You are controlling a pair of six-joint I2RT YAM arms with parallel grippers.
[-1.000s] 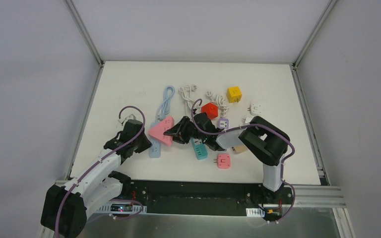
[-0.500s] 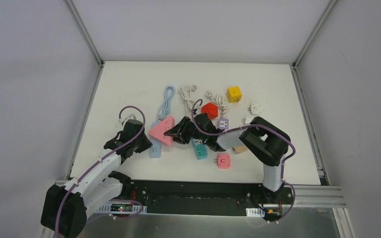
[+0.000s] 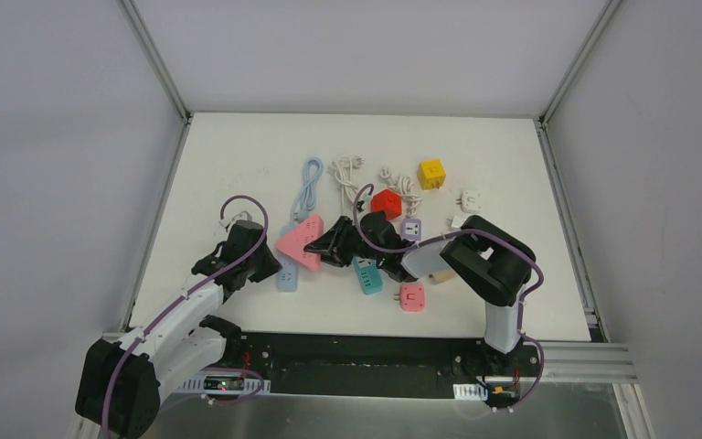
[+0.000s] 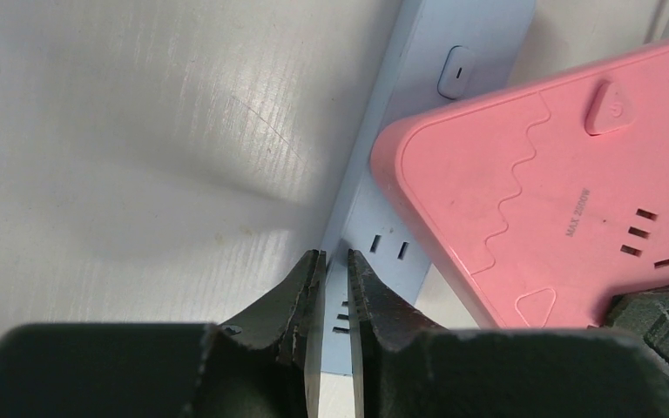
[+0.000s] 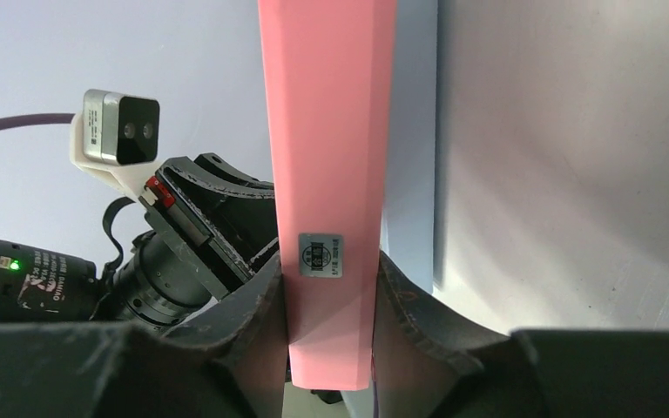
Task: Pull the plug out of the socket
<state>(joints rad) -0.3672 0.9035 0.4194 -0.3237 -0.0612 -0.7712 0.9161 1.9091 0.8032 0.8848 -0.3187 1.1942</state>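
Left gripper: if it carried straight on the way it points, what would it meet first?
The blue power strip. The left gripper, shut, points at its edge and may already touch it; depth is unclear.

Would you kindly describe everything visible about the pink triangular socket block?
The pink socket block is a rounded triangular slab of matte plastic. Its face carries a wavy groove, a triangular button, several slot sets and small printed text, and a small silver label sits on its edge. It lies over the pale blue power strip. The right gripper clamps it across its thickness.
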